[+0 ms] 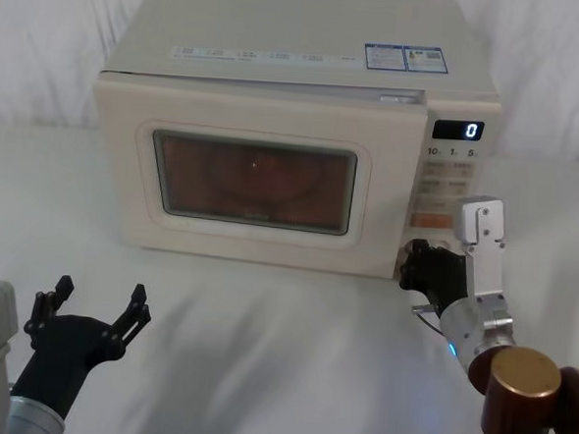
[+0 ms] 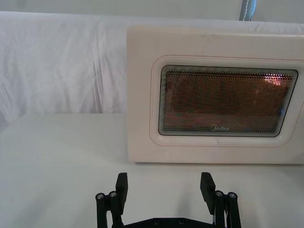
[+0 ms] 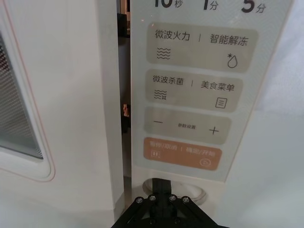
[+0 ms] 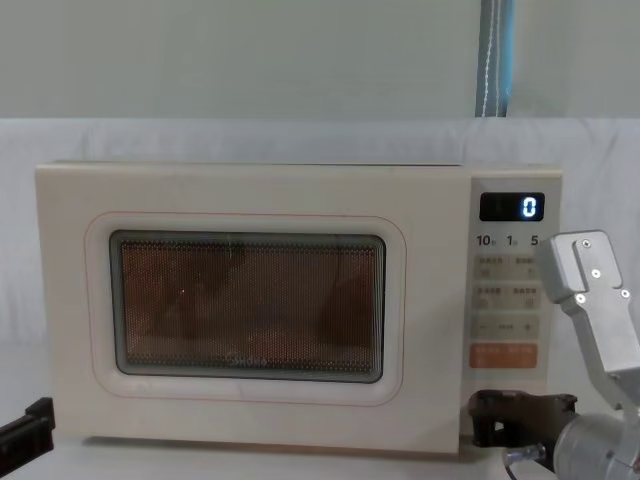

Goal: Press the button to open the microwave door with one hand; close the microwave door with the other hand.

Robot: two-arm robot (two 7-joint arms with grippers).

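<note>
The cream microwave door (image 1: 116, 167) (image 2: 142, 95) (image 4: 70, 300) has a dark glass window that glows orange inside. It stands slightly ajar: a dark gap runs between the door's edge (image 3: 107, 95) and the control panel. My right gripper (image 1: 416, 269) (image 3: 161, 183) (image 4: 487, 415) is shut, its tip against the cream oval button (image 3: 197, 194) below the orange key. My left gripper (image 1: 101, 294) (image 2: 164, 183) hangs open over the table at the front left, apart from the door, with nothing between its fingers.
The control panel (image 3: 190, 85) carries the display reading 0 (image 4: 528, 207), small cream keys and the orange key (image 3: 180, 153). White cloth covers the table (image 1: 262, 343) and hangs behind. Free room lies in front of the door.
</note>
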